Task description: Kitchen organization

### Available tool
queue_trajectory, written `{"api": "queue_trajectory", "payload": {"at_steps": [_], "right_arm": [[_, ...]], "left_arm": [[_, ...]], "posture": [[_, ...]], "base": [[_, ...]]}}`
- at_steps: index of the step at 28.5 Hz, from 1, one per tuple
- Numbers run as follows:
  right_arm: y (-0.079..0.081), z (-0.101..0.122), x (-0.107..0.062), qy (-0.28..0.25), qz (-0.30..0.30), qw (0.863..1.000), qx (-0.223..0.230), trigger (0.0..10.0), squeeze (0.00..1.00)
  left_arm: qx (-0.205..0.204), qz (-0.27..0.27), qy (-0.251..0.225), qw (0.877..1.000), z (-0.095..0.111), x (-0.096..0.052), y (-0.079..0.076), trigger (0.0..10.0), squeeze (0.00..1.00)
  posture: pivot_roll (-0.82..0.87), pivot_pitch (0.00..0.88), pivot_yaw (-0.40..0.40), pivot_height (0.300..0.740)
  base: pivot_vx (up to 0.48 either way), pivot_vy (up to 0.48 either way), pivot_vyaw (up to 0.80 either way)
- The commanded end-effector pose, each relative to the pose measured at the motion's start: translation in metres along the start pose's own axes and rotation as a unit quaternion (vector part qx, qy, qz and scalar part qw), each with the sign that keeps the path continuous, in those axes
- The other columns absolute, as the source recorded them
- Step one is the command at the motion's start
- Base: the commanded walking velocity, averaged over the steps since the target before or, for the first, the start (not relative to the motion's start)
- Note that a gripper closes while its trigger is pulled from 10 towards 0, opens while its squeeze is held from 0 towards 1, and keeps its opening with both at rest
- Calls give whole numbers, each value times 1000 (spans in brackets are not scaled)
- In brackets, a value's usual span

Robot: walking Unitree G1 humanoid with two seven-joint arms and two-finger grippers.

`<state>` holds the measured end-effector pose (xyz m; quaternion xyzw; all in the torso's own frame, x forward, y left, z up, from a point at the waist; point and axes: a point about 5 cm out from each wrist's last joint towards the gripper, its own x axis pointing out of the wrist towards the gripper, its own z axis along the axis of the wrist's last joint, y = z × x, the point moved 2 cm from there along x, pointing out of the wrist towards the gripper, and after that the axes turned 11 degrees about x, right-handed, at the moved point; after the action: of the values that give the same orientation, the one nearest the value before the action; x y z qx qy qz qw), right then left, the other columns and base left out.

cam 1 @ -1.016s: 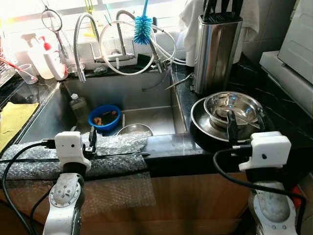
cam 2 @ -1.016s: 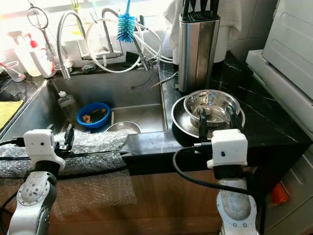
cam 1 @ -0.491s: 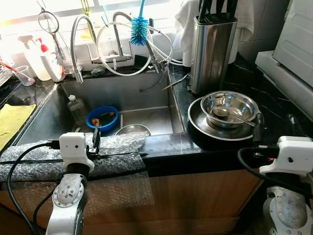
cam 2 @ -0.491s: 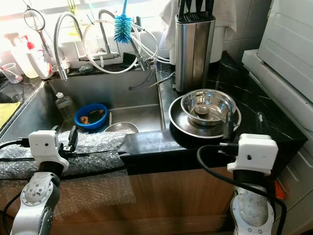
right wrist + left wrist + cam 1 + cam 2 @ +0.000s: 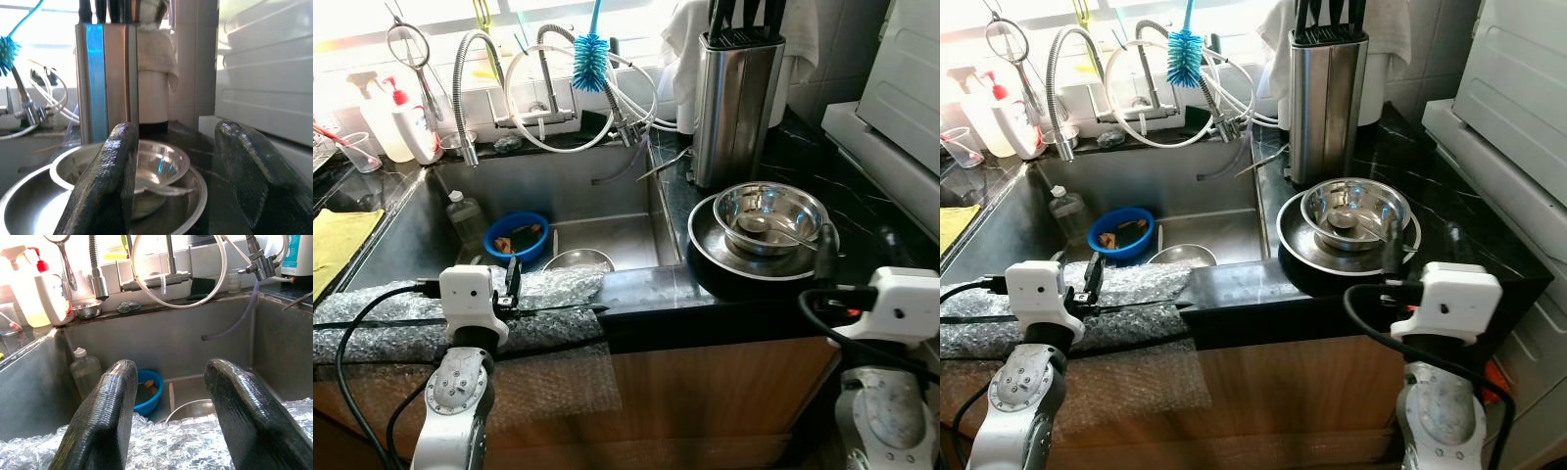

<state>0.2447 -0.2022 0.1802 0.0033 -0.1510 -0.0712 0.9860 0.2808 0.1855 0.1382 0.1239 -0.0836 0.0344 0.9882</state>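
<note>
Right gripper (image 5: 171, 196) jaws wide, holding nothing, level with the small steel bowl (image 5: 770, 211) nested in a wider steel pan (image 5: 710, 245) on the black worktop (image 5: 862, 211) just ahead; left gripper (image 5: 171, 431) jaws also wide and empty over the bubble wrap (image 5: 401, 328) on the sink (image 5: 563, 181) front edge. Looks like the approach step: next move probably needs the right arm forward to the bowl rim. Cluttered kitchen, knife block (image 5: 734, 103) behind the bowls, blue bowl (image 5: 520, 235) in the sink.
</note>
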Motion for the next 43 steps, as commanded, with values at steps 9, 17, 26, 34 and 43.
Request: {"api": "queue_trajectory", "payload": {"at_steps": [9,17,26,34,43], "right_arm": [[-12,1,7,-4,-22,1000,-3,10000,0],[-12,-1,8,4,-19,1000,0,10000,0],[-8,-9,11,23,-14,1000,9,10000,0],[-6,-10,11,27,-7,1000,13,10000,0],[-1,-19,11,51,10,999,17,10000,0]], "left_arm": [[3,4,3,1000,-2,2,0,10000,0],[1,3,3,1000,-1,2,-1,10000,0],[3,4,5,1000,-1,2,-2,10000,0],[2,2,5,1000,-1,3,-3,10000,0],[3,3,8,1000,-2,2,-4,10000,0]], "posture": [[-176,0,99,740],[-178,0,98,740],[-170,0,98,740],[-172,0,98,740],[-164,0,97,740]], "base": [[0,0,0],[0,0,0],[0,0,0],[0,0,0],[0,0,0]]}}
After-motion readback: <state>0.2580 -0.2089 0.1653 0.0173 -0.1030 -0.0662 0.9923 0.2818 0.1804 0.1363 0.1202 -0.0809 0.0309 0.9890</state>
